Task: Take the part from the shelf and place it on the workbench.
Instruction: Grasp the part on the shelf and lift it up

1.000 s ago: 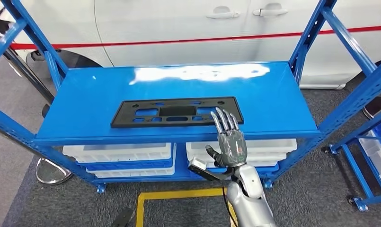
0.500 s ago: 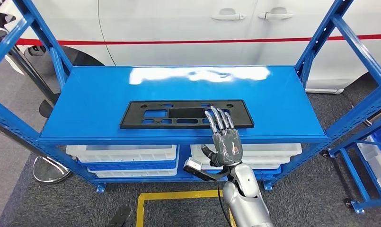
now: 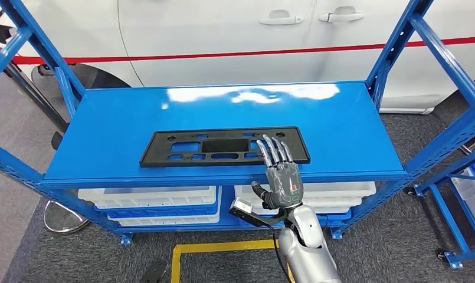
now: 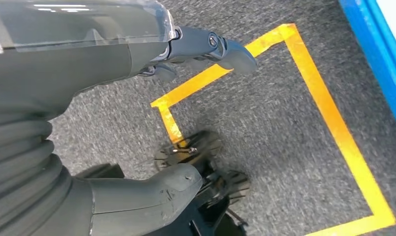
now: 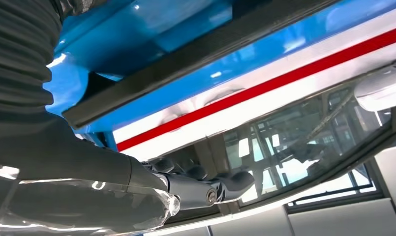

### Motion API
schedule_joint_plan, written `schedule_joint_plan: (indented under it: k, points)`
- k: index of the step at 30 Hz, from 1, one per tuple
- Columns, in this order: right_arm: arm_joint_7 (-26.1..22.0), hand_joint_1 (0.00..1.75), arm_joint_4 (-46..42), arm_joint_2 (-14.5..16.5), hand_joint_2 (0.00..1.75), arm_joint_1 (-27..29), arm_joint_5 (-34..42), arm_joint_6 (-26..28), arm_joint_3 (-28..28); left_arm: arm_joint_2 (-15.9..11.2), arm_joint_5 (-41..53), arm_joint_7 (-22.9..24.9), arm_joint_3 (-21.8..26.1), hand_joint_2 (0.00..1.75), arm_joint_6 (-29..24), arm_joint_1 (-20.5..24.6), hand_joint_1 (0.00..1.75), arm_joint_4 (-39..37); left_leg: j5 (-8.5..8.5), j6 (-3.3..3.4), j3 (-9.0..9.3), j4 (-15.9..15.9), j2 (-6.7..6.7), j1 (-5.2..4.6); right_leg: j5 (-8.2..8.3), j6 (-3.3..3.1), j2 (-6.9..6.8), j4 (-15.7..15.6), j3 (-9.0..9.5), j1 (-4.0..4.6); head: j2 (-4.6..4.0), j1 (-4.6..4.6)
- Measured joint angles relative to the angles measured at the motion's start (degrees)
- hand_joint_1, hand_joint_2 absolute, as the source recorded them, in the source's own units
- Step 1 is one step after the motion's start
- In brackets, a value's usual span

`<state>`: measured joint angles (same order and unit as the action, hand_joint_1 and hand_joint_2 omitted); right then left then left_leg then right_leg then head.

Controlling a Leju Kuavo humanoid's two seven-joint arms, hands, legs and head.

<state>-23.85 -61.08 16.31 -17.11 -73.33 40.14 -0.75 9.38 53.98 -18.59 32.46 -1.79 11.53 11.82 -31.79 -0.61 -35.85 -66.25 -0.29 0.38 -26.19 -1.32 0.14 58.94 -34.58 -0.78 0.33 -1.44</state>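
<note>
Nearest the robot, at about 6 o'clock in the head view, a corner of yellow floor tape (image 3: 220, 244) marks the grey carpet, and the left hand (image 4: 137, 64) hangs low over that same carpet and tape in the left wrist view, its fingers apart and holding nothing. Just beyond, the silver right arm rises to the right hand (image 3: 280, 174), which stands at the front edge of the blue metal shelf (image 3: 123, 121), palm raised and fingers spread straight; their tips lie over the near edge of the flat black rectangular plastic part with cut-out slots (image 3: 223, 146), toward its 3 o'clock end, but whether they touch it I cannot tell, and nothing is clasped. The part lies flat on the shelf top, toward the front. Under the shelf top sit white and blue plastic bins (image 3: 155, 200). At 12 o'clock, behind the rack, stands a white car with a red stripe (image 3: 235, 35). As I judge it, the task is barely begun: the reach is made, but gripping, lifting, carrying and setting the part on the workbench all remain.
</note>
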Motion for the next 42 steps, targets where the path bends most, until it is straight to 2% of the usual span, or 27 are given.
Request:
schedule_joint_plan:
  k: [1, 2, 3, 4, 6, 7, 8, 10, 14, 18, 20, 21, 22, 24, 25, 26, 28, 30, 31, 33, 34, 35, 36, 38, 39, 40, 42]
  points:
    - [0.0, 0.0, -0.01, 0.01, 1.75, 0.03, 0.0, -0.01, -0.07, 0.0, -0.01, -0.01, 0.0, 1.75, 0.0, -0.06, 0.0, 0.0, -1.5, -0.28, -2.02, -3.84, 0.0, 0.13, -0.12, -0.15, -0.05, 0.01, 0.08, -0.01, 0.0, -0.01]
    - [0.0, 0.0, -0.01, 0.02, 1.75, 0.09, 0.0, -0.01, -0.09, 0.0, -0.02, -0.02, 0.0, 1.75, 0.0, -0.15, 0.0, 0.0, -2.23, -0.5, -3.72, -6.79, 0.01, 0.27, -0.24, -0.2, -0.04, 0.02, 0.18, -0.01, 0.0, -0.01]
    - [0.0, 0.0, -0.01, 0.02, 1.75, 0.14, 0.0, -0.01, -0.1, 0.0, -0.02, -0.02, 0.0, 1.75, 0.0, -0.24, 0.0, 0.0, -1.81, -0.63, -4.57, -7.88, 0.01, 0.37, -0.38, -0.18, -0.01, 0.03, 0.34, -0.02, 0.0, -0.01]
    - [0.0, 0.0, -0.01, 0.02, 1.75, 0.18, 0.0, -0.01, -0.1, -0.01, -0.03, -0.03, 0.0, 1.75, 0.0, -0.3, 0.0, 0.0, -0.17, -0.66, -4.25, -6.58, 0.02, 0.45, -0.56, -0.1, 0.06, 0.04, 0.61, -0.03, 0.0, -0.01]
    - [0.0, 0.0, -0.02, 0.02, 1.75, 0.19, 0.0, -0.01, -0.14, -0.05, -0.04, -0.07, 0.0, 1.75, 0.0, -0.31, 0.0, 0.0, 4.4, -0.38, -1.18, 0.63, 0.04, 0.5, -1.05, 0.2, 0.15, 0.04, 1.36, -0.04, 0.0, 0.01]
    - [0.0, 0.0, -0.02, 0.02, 1.75, 0.16, 0.0, -0.01, -0.16, -0.07, -0.04, -0.1, 0.0, 1.75, 0.0, -0.27, 0.0, 0.0, 5.83, -0.1, 0.39, 4.03, 0.03, 0.39, -1.26, 0.42, 0.18, 0.08, 1.61, 0.03, 0.0, 0.01]
    - [0.0, 0.0, -0.03, 0.02, 1.75, 0.13, 0.0, -0.01, -0.18, -0.09, -0.04, -0.12, 0.0, 1.75, 0.0, -0.22, 0.0, 0.0, 6.35, 0.28, 1.39, 6.25, 0.02, 0.26, -1.4, 0.67, 0.18, 0.11, 1.67, 0.11, 0.0, 0.01]
    - [0.0, 0.0, -0.03, 0.02, 1.75, 0.12, 0.0, -0.01, -0.2, -0.13, -0.04, -0.14, 0.0, 1.75, 0.0, -0.22, 0.0, 0.0, 5.93, 1.01, 1.86, 7.51, -0.02, -0.04, -1.46, 1.24, 0.14, 0.02, 1.58, 0.19, 0.0, -0.01]
    - [0.0, 0.0, -0.21, 0.02, 1.75, 0.01, 0.02, 0.01, -0.23, -0.11, -0.04, -0.26, 0.02, 1.75, 0.0, -0.28, 0.0, 0.0, 6.14, 2.36, 3.01, 8.95, 0.07, 0.45, -2.85, 2.26, -0.06, 1.54, 1.27, 0.24, 0.0, 0.04]
    - [0.01, 0.0, -0.23, 0.02, 1.75, -0.05, 0.02, 0.01, -0.23, -0.11, -0.05, -0.29, 0.02, 1.75, 0.0, -0.24, 0.0, 0.0, 6.07, 2.57, 3.25, 9.06, 0.09, 0.4, -3.65, 2.29, -0.06, 2.97, 0.67, 0.22, 0.0, 0.06]
    - [0.03, 0.0, -0.22, -0.01, 1.75, 0.01, 0.02, 0.0, -0.23, -0.11, -0.06, -0.29, 0.01, 1.75, 0.0, -0.19, 0.0, 0.0, 5.92, 2.77, 3.34, 9.01, 0.12, 0.31, -5.62, 2.35, -0.07, 7.8, -2.03, 0.16, 0.0, 0.05]
    - [0.04, 0.0, -0.21, -0.05, 1.75, 0.1, 0.02, 0.0, -0.23, -0.12, -0.05, -0.29, 0.01, 1.75, 0.0, -0.2, 0.0, 0.0, 5.58, 2.85, 3.53, 8.83, 0.07, 0.22, -5.0, 2.26, -0.07, 9.24, -3.38, 0.13, 0.0, 0.05]
    - [0.07, 0.0, -0.2, -0.1, 1.75, 0.18, 0.02, 0.0, -0.23, -0.13, -0.05, -0.29, 0.02, 1.75, 0.0, -0.22, 0.0, 0.0, 5.14, 2.88, 3.76, 8.56, 0.0, 0.13, -3.61, 2.1, -0.08, 9.29, -4.09, 0.12, 0.0, 0.05]
    - [0.12, 0.0, -0.2, -0.17, 1.75, 0.22, 0.02, 0.0, -0.23, -0.15, -0.04, -0.29, 0.02, 1.75, 0.0, -0.26, 0.0, 0.0, 4.15, 2.48, 4.08, 7.88, -0.16, -0.11, 0.34, 1.56, -0.07, 4.0, -2.6, 0.32, 0.0, 0.05]
    - [0.17, 0.0, -0.2, -0.17, 1.75, 0.18, 0.02, 0.0, -0.24, -0.15, -0.04, -0.29, 0.02, 1.75, 0.0, -0.23, 0.0, 0.0, 3.91, 2.19, 4.04, 7.7, -0.18, -0.19, 0.74, 1.37, -0.03, 2.11, -1.81, 0.43, 0.0, 0.03]
    - [0.25, 0.0, -0.2, -0.17, 1.75, 0.17, 0.01, 0.0, -0.25, -0.16, -0.04, -0.29, 0.02, 1.75, 0.0, -0.22, 0.0, 0.0, 3.77, 1.88, 3.96, 7.66, -0.17, -0.25, 0.42, 1.22, 0.05, 1.46, -1.56, 0.56, 0.0, 0.03]
    - [0.41, 0.0, -0.22, -0.16, 1.75, 0.2, 0.0, 0.01, -0.27, -0.16, -0.04, -0.28, 0.02, 1.75, -0.01, -0.21, 0.0, 0.0, 3.49, 1.28, 3.99, 7.71, -0.1, -0.23, 0.32, 0.84, 0.22, 0.97, -1.36, 0.48, 0.0, 0.02]
    - [0.53, 0.0, -0.26, -0.12, 1.75, 0.15, -0.01, 0.01, -0.33, -0.17, -0.03, -0.28, 0.02, 1.75, -0.02, -0.19, 0.0, 0.0, 2.2, 0.63, 3.39, 5.87, -0.03, -0.13, 0.23, 0.31, 0.19, 0.48, -0.8, 0.21, 0.0, 0.0]
    - [0.64, 0.0, -0.28, -0.1, 1.75, 0.13, -0.08, 0.0, -0.39, -0.17, -0.02, -0.28, 0.02, 1.75, -0.02, -0.17, 0.0, 0.0, 0.91, 0.34, 2.16, 3.28, -0.01, -0.04, 0.15, 0.05, 0.12, 0.31, -0.5, 0.1, 0.0, 0.0]
    - [1.14, 0.0, -0.24, -0.1, 1.75, 0.12, -0.46, -0.01, -0.52, -0.17, 0.02, -0.26, 0.02, 1.75, -0.03, -0.2, 0.0, 0.0, -1.9, -0.12, -1.82, -4.17, -0.01, 0.14, -0.13, -0.28, 0.04, 0.28, -0.17, 0.1, 0.0, 0.0]
    - [1.52, 0.0, -0.16, -0.11, 1.75, 0.16, -0.72, -0.01, -0.57, -0.17, 0.06, -0.23, 0.02, 1.75, -0.04, -0.25, 0.0, 0.0, -2.45, -0.26, -3.65, -7.06, -0.01, 0.22, -0.27, -0.36, 0.05, 0.28, -0.03, 0.1, 0.0, 0.0]
    - [1.87, 0.0, -0.03, -0.13, 1.75, 0.2, -0.94, -0.01, -0.6, -0.17, 0.1, -0.21, 0.02, 1.75, -0.07, -0.3, 0.0, 0.0, -1.83, -0.31, -4.59, -7.99, 0.0, 0.26, -0.43, -0.37, 0.1, 0.29, 0.17, 0.1, 0.0, 0.0]
    - [2.15, 0.0, 0.1, -0.14, 1.75, 0.23, -1.1, -0.01, -0.63, -0.17, 0.13, -0.18, 0.02, 1.75, -0.1, -0.31, 0.0, 0.0, -0.04, -0.26, -4.36, -6.54, 0.0, 0.28, -0.61, -0.33, 0.17, 0.29, 0.45, 0.1, 0.0, 0.0]
    - [2.44, 0.0, 0.31, -0.16, 1.75, 0.24, -1.33, -0.01, -0.78, -0.21, 0.16, -0.16, 0.02, 1.75, -0.17, -0.24, 0.0, 0.0, 4.69, 0.19, -1.6, 0.6, -0.02, 0.21, -1.08, -0.09, 0.29, 0.28, 1.2, 0.12, 0.0, 0.02]
    - [2.52, 0.0, 0.37, -0.16, 1.75, 0.22, -1.43, -0.01, -0.86, -0.25, 0.19, -0.15, 0.02, 1.75, -0.19, -0.15, 0.0, 0.0, 6.15, 0.54, -0.11, 3.99, -0.04, 0.06, -1.3, 0.12, 0.32, 0.32, 1.45, 0.21, 0.0, 0.01]
    - [2.58, 0.0, 0.43, -0.16, 1.75, 0.21, -1.52, -0.01, -0.94, -0.28, 0.21, -0.14, 0.02, 1.75, -0.2, -0.06, 0.0, 0.0, 6.7, 0.87, 0.83, 6.12, -0.05, -0.09, -1.44, 0.37, 0.34, 0.34, 1.53, 0.28, 0.0, 0.01]
    - [2.68, 0.0, 0.57, -0.19, 1.75, 0.24, -1.66, -0.01, -1.02, -0.34, 0.29, -0.1, 0.02, 1.75, -0.22, 0.02, 0.0, 0.0, 6.41, 1.41, 1.36, 7.42, -0.07, -0.34, -1.53, 0.92, 0.3, 0.24, 1.49, 0.38, 0.0, 0.0]
